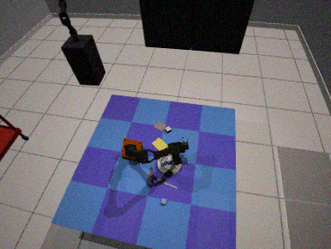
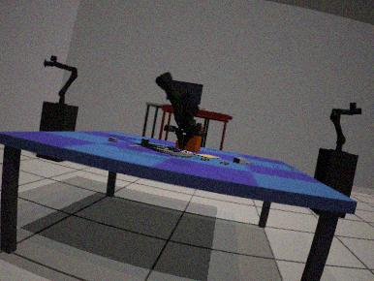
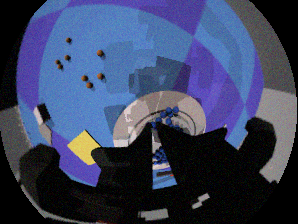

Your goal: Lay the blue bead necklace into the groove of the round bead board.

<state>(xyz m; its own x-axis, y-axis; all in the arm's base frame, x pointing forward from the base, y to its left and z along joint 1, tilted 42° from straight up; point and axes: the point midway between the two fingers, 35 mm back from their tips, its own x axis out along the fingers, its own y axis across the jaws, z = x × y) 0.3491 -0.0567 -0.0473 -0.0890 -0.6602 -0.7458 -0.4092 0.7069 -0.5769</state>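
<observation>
The round bead board is pale, with a ring-shaped groove, and lies flat on the checkered table. The blue bead necklace lies bunched over the board's middle, part beyond my fingertips and part seen through the gap between my fingers. My gripper points down low over the board, its fingertips nearly together with blue beads at them. It appears shut on the necklace. The dark fingers hide much of the board's near side and part of the necklace.
A yellow square lies beside the board. Small brown beads lie scattered farther out. A small white block and a grey flat piece lie behind the yellow square. A pale stick and another small block lie in front.
</observation>
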